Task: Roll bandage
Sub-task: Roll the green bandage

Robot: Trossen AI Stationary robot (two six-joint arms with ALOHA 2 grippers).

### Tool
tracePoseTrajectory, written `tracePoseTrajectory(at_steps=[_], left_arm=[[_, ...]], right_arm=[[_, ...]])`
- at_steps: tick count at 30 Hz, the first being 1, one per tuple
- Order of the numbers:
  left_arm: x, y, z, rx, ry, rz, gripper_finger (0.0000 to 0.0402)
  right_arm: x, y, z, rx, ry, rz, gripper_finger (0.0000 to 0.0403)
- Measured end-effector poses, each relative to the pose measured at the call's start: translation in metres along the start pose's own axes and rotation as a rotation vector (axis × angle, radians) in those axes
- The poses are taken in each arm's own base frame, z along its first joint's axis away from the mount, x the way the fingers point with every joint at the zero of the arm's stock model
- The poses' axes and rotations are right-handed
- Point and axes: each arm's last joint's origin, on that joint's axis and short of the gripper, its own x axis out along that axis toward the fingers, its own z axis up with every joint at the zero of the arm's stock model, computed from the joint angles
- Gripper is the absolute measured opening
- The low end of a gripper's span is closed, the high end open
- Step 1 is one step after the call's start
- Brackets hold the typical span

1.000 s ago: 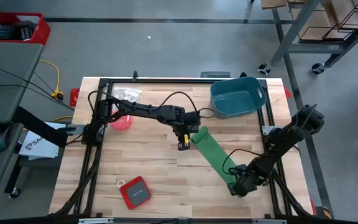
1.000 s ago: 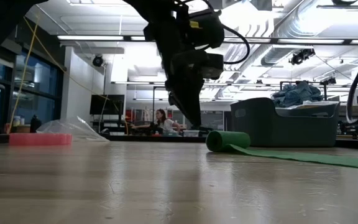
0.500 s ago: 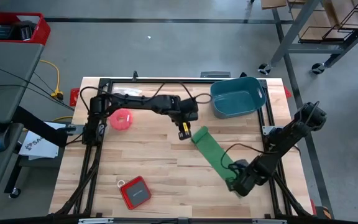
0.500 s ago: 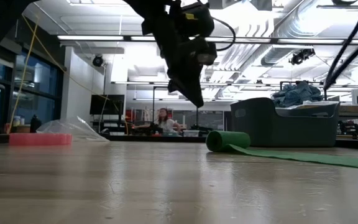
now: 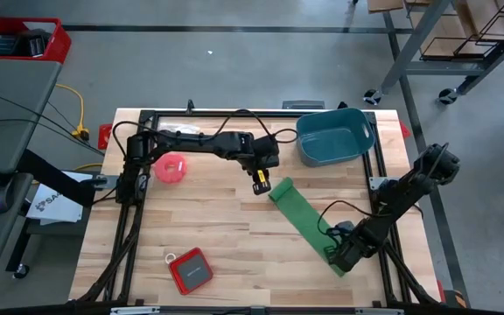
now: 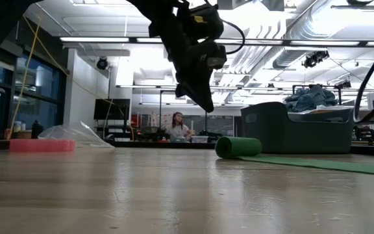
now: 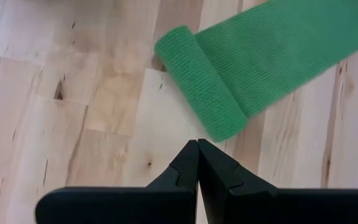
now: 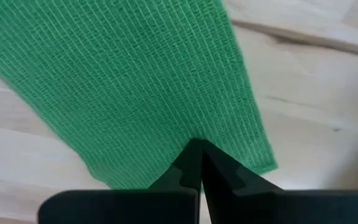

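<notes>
Bandage (image 5: 303, 220): green strip mid-table, far end rolled, near end flat.
Left gripper (image 5: 260, 183): pinched closed, empty, raised just left of the roll.
Right gripper (image 5: 343, 255): closed, empty, over the flat tail.
Advice: pin the tail firmly; push the roll squarely, keeping edges aligned.

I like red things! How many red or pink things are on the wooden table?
2: a pink-red ring near the table's left edge, by the left arm's base, and a red square case near the front edge. More may be hidden.

The bandage (image 6: 317, 162) runs off the low view's edge; the far person (image 6: 177, 127) is blurred.
</notes>
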Motion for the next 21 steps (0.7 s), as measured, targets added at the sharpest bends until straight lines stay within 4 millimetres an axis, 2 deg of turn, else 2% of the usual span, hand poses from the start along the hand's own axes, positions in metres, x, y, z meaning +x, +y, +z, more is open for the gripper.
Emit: tracePoseTrajectory(at_steps=[10,21], left_arm=[[0.004,-0.002,0.005,-0.058,-0.054,0.007,0.0],[0.065,0.004,-0.003,-0.244,-0.005,0.061,0.0]], right_arm=[[0.0,-0.004,0.0,-0.055,0.022,-0.053,0.0],[0.0,-0.004,0.0,-0.054,0.02,-0.051,0.0]])
